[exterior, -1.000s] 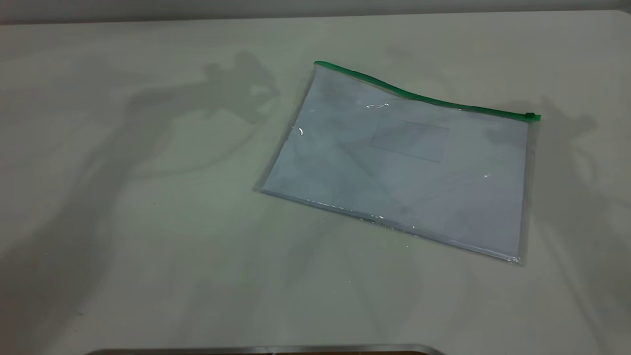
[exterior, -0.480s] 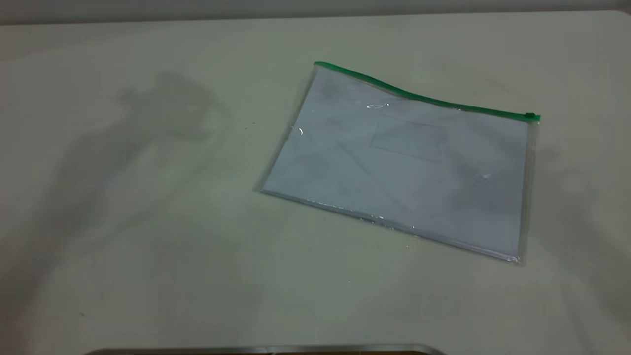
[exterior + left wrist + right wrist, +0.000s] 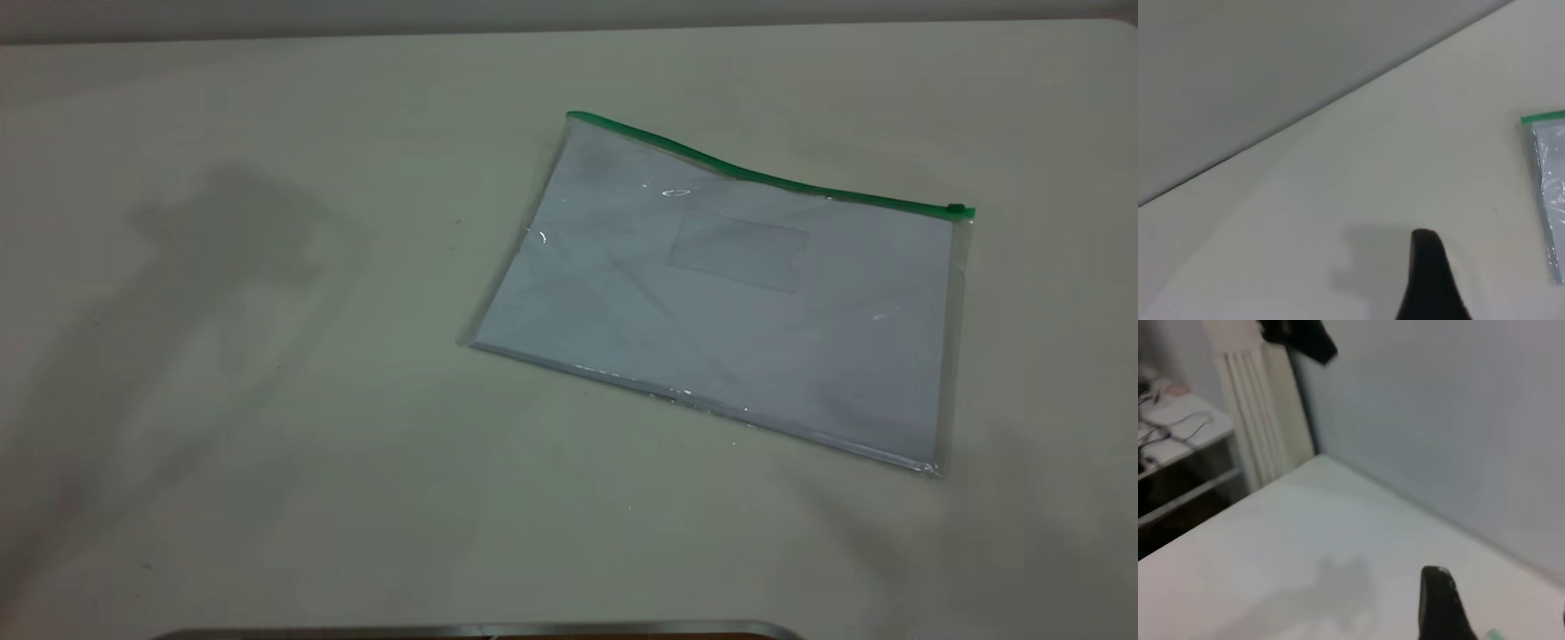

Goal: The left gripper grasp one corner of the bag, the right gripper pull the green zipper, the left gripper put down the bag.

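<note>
While the table [image 3: 267, 498] takes up nearly everything I can see from outside, the only thing lying on it is the bag [image 3: 720, 293], flat and set toward the right side, turned at a slant. Neither arm shows from out here, only soft shadows on the tabletop.

The green zipper [image 3: 765, 176] runs along the bag's far edge, with its small slider [image 3: 958, 210] sitting at the right-hand end. The corner of the bag [image 3: 573, 117] at the other end of the green strip lies bare and untouched.

The left gripper [image 3: 1431, 280] hangs above open table, well apart from the bag, whose green-tipped corner just peeks in at the side of its wrist view. Only one dark finger shows, but the gripper is spread open. The right gripper [image 3: 1441, 603] is likewise up in the air, one finger visible, and it is partly open.

To my eye nothing is grasped now. The left arm keeps drawing back, away from that green corner, and leaves the pouch lying.
</note>
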Available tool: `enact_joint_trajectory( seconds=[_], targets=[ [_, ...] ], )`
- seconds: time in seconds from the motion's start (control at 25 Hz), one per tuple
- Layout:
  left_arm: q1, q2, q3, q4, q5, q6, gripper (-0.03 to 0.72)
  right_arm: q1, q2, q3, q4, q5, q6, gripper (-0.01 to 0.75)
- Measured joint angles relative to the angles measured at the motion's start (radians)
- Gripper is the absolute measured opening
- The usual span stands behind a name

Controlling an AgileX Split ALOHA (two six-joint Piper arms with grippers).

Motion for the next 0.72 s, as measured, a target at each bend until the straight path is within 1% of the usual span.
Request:
enact_joint_trajectory(
  seconds=[0.12, 0.2, 0.28, 0.4, 0.52, 0.72],
  targets=[
    [0.0, -0.029, 0.024, 0.005, 0.0, -0.071, 0.569, 0.0, -0.171, -0.004, -0.124, 0.044, 0.128, 0.474],
    [0.0, -0.063, 0.09, 0.01, 0.0, -0.093, 0.569, 0.0, -0.283, -0.005, -0.234, 0.104, 0.247, 0.474],
    [0.0, -0.129, 0.208, 0.021, 0.0, -0.114, 0.569, 0.0, -0.371, -0.005, -0.37, 0.194, 0.359, 0.474],
    [0.0, -0.237, 0.407, 0.043, 0.0, -0.163, 0.569, 0.0, -0.493, 0.009, -0.516, 0.258, 0.49, 0.474],
    [0.0, -0.346, 0.563, 0.046, 0.0, -0.207, 0.569, 0.0, -0.609, 0.063, -0.585, 0.269, 0.564, 0.474],
    [0.0, -0.556, 0.792, 0.046, 0.0, -0.229, 0.568, 0.0, -0.728, 0.228, -0.606, 0.315, 0.61, 0.474]
  ],
)
